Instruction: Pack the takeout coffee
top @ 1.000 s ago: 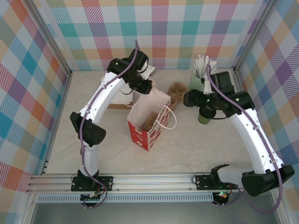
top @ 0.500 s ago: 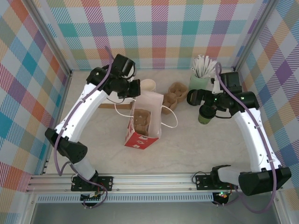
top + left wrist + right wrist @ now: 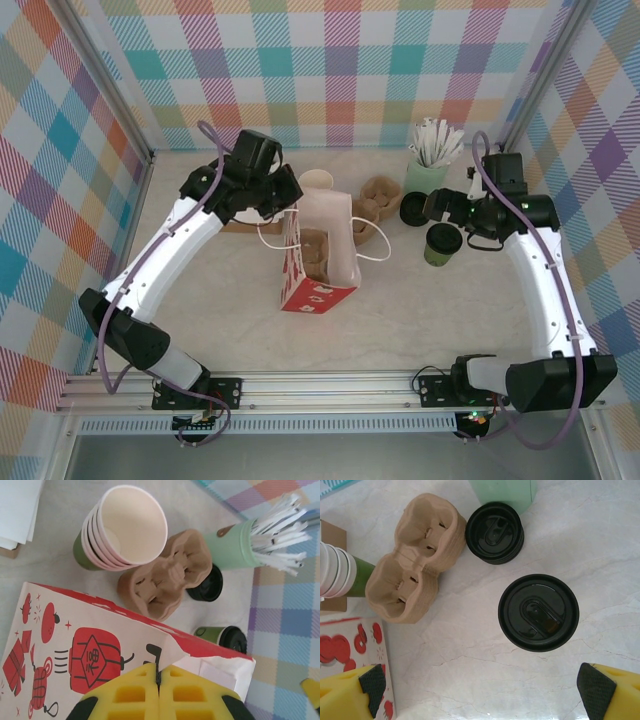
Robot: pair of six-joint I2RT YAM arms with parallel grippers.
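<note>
My left pincer is pressed shut on the top rim of the paper bag, a matte white bag printed with red lanterns, standing open-mouthed near the middle of the surface. My right pincer hangs spread wide above the takeout coffee, yellow foam pads well out on either side of it. The cup stands upright on pale veined stone, its round glossy black lid on top, bare room all around. The stack of black lids lies just beyond, apart from it. The brown moulded pulp tray touches that stack, with the nested green cups beside the tray
</note>
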